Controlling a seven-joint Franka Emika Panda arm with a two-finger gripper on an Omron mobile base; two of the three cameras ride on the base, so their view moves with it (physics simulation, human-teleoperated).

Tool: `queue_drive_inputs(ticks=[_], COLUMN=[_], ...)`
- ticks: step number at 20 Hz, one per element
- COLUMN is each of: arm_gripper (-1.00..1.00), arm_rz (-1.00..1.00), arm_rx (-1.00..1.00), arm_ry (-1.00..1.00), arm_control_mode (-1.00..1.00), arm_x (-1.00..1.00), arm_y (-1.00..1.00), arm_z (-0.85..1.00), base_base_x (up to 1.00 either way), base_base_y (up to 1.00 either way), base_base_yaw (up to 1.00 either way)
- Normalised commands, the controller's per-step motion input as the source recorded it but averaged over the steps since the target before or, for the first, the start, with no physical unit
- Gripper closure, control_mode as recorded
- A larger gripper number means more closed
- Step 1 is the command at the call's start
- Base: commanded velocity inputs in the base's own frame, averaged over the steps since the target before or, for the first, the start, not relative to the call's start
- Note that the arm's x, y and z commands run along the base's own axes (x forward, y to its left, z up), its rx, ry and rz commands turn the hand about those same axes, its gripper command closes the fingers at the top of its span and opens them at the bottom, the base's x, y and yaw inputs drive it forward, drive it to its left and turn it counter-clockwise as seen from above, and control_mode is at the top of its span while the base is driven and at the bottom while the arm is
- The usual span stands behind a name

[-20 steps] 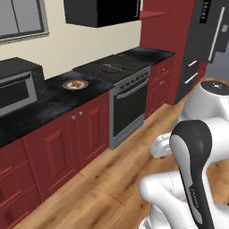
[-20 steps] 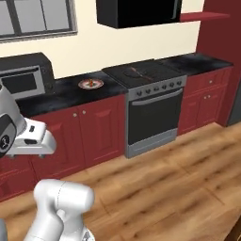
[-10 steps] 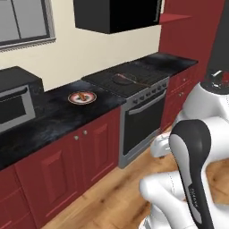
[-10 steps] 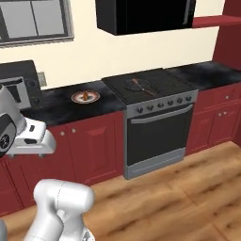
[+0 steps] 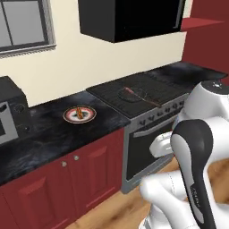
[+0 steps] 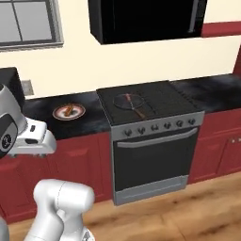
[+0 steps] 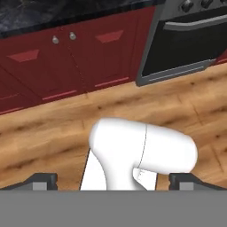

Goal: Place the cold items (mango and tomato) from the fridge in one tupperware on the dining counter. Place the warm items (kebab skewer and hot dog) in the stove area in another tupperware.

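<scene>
Landmark: the stove (image 6: 150, 106), between dark counter runs.
Kebab skewer: lies across the pan (image 6: 129, 101) on the stove's left burners (image 5: 142, 96).
Hot dog: on the plate (image 5: 79, 114) on the counter just left of the stove (image 6: 69, 111).
Gripper (image 7: 113, 181): released, jaws wide, nothing held, aimed at the floor in front of the stove.
Step, as I judge: approach the stove area.
Advice: stop the base square to the stove, within reach of pan and plate, before raising the arm.
</scene>
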Motion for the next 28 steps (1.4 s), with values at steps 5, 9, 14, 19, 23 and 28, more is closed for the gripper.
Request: queue_drive_inputs(ticks=[5,9,14,19,23,28], arm_gripper=[-1.0,-1.0,-1.0,-1.0,-1.0,-1.0], arm_rz=[0.0,0.0,0.0,0.0,0.0,0.0], arm_rx=[0.0,0.0,0.0,0.0,0.0,-0.01], arm_ry=[0.0,0.0,0.0,0.0,0.0,0.13], arm_control_mode=[1.0,1.0,1.0,1.0,-1.0,-1.0], arm_x=[0.0,0.0,0.0,0.0,0.03,0.74], arm_y=[0.0,0.0,0.0,0.0,0.0,-0.27], arm_z=[0.0,0.0,0.0,0.0,-0.01,-0.02], base_base_x=[1.0,1.0,0.52,0.54,0.41,0.0], base_base_y=[-0.45,-0.44,-0.45,-0.41,-0.2,0.0], base_base_yaw=[0.39,0.4,0.4,0.31,0.12,0.0])
